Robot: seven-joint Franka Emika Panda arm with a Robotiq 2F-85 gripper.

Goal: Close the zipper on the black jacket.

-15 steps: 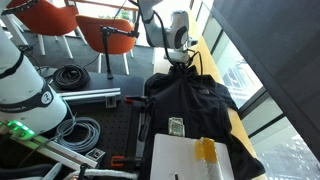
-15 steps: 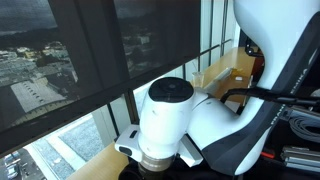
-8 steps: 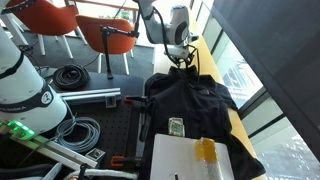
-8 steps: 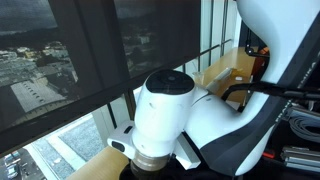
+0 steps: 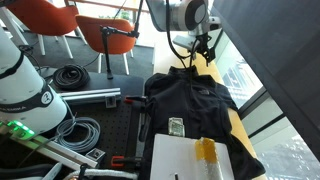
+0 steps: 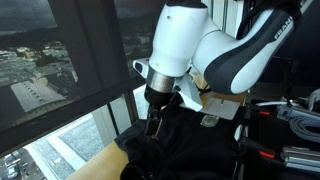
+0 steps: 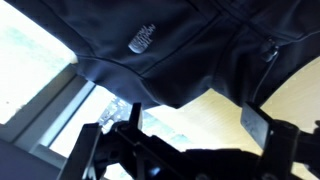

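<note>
Jacket (image 5: pixel 195 105) lies spread on the table (image 5: pixel 238 125), zipper (image 5: pixel 193 95) hard to make out. Gripper (image 5: pixel 205 47) hangs above the far collar end, fingers look apart, holding nothing. I'd check the front's closed all the way to the collar.

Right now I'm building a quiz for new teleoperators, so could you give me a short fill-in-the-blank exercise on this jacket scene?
1. The black jacket lies spread on a ____ tabletop.
2. In an exterior view, the gripper hangs ____ the jacket's far end, not touching it.
3. The two chairs behind the table are ____ in colour.
4. In the wrist view, a small white ____ shows on the jacket fabric.

Missing words: wooden; above; orange; logo
</note>
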